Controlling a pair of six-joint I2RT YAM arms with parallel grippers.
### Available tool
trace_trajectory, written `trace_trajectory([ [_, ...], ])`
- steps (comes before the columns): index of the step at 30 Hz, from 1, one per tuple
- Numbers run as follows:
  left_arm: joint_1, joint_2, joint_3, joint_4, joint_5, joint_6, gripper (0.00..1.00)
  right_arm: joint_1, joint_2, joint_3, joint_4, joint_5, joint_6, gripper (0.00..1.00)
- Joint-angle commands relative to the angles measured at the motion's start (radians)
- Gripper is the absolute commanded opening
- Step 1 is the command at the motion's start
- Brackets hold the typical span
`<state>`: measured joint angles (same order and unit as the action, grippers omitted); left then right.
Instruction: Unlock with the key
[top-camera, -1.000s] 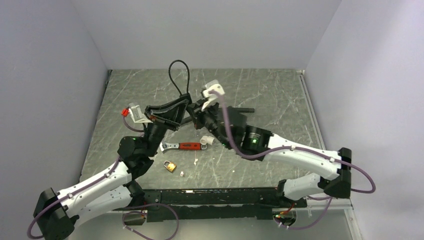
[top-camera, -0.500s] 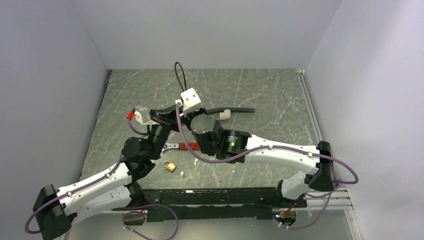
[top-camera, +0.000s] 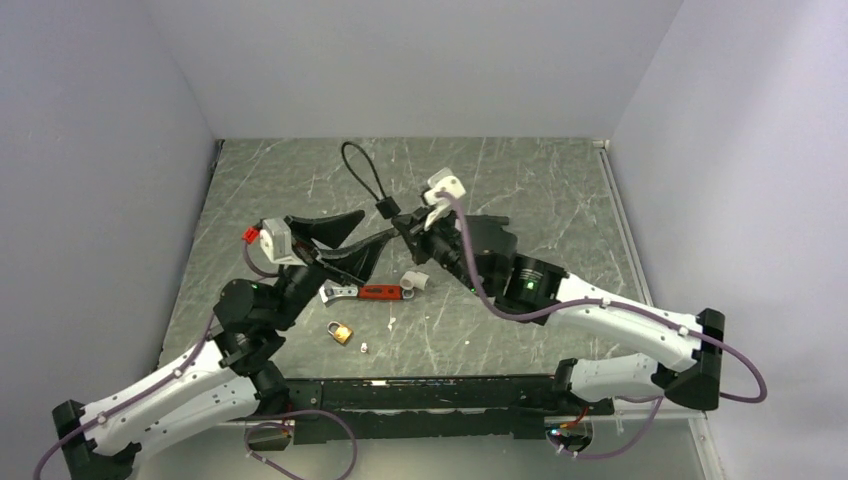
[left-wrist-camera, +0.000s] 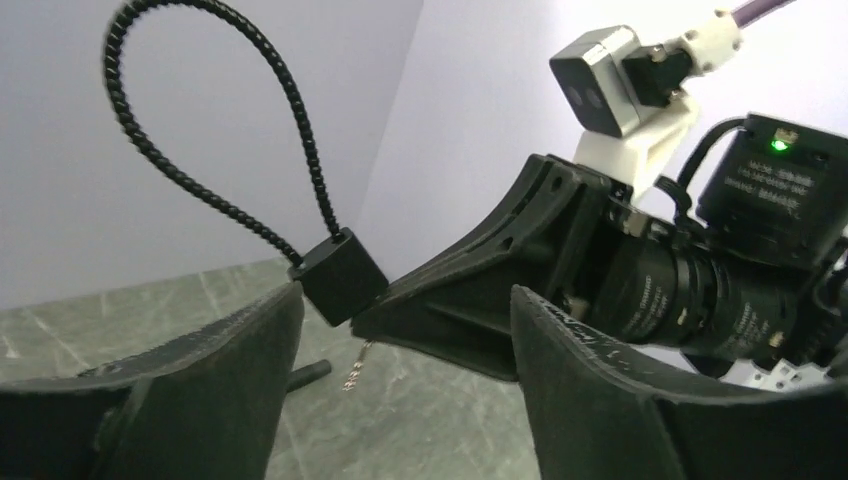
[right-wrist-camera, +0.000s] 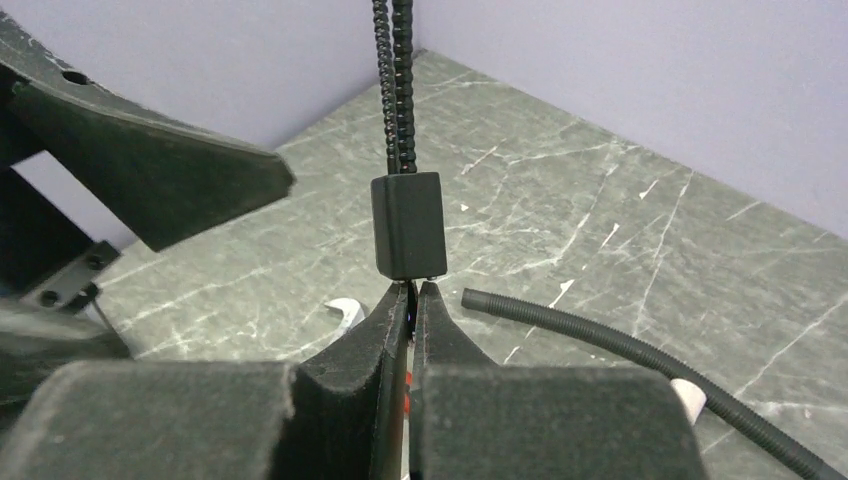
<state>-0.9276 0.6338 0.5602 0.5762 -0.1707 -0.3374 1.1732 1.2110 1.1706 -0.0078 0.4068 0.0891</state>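
Note:
A black cable lock, a block (right-wrist-camera: 408, 225) with a looped cable (top-camera: 360, 168), stands in the air above mid-table. My right gripper (right-wrist-camera: 412, 285) is shut at the block's underside, with something thin pinched between its tips. In the left wrist view a thin serrated silvery key (left-wrist-camera: 355, 368) sticks out just below those tips and beside the block (left-wrist-camera: 340, 276). My left gripper (left-wrist-camera: 405, 295) is open, its fingers (left-wrist-camera: 240, 350) on either side of the right gripper's tips and touching nothing. From above, the left gripper (top-camera: 375, 223) meets the right gripper (top-camera: 398, 222).
A red-handled wrench (top-camera: 365, 292), a brass padlock (top-camera: 342, 331) and a small white scrap (top-camera: 364, 347) lie on the table in front of the arms. A black ribbed hose (right-wrist-camera: 640, 350) lies behind the right gripper. Walls enclose three sides.
My left gripper has opened wide after being nearly shut. The right arm leaned left half a second ago and has swung back right, the cable lock still at its fingertips.

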Motion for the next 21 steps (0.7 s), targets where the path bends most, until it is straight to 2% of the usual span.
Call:
trace_trajectory([
  [1, 0.001, -0.031, 0.116, -0.292, 0.050, 0.078, 0.87, -0.065, -0.085, -0.048, 0.121, -0.150, 0.086, 0.00],
  [4, 0.001, -0.036, 0.139, -0.401, 0.000, 0.105, 0.90, -0.106, -0.115, -0.088, 0.130, -0.233, 0.094, 0.00],
  [9, 0.001, -0.055, 0.142, -0.485, -0.026, 0.151, 0.91, -0.183, -0.178, -0.178, 0.179, -0.438, 0.134, 0.00],
  [13, 0.000, -0.033, 0.223, -0.684, -0.232, 0.129, 0.90, -0.276, -0.172, -0.217, 0.108, -0.469, 0.254, 0.00],
  [17, 0.001, 0.013, 0.277, -0.893, -0.455, -0.006, 0.89, -0.369, -0.159, -0.315, 0.082, -0.494, 0.424, 0.00],
  [21, 0.001, 0.080, 0.306, -1.140, -0.568, -0.221, 0.88, -0.392, -0.155, -0.433, 0.113, -0.492, 0.499, 0.00],
])
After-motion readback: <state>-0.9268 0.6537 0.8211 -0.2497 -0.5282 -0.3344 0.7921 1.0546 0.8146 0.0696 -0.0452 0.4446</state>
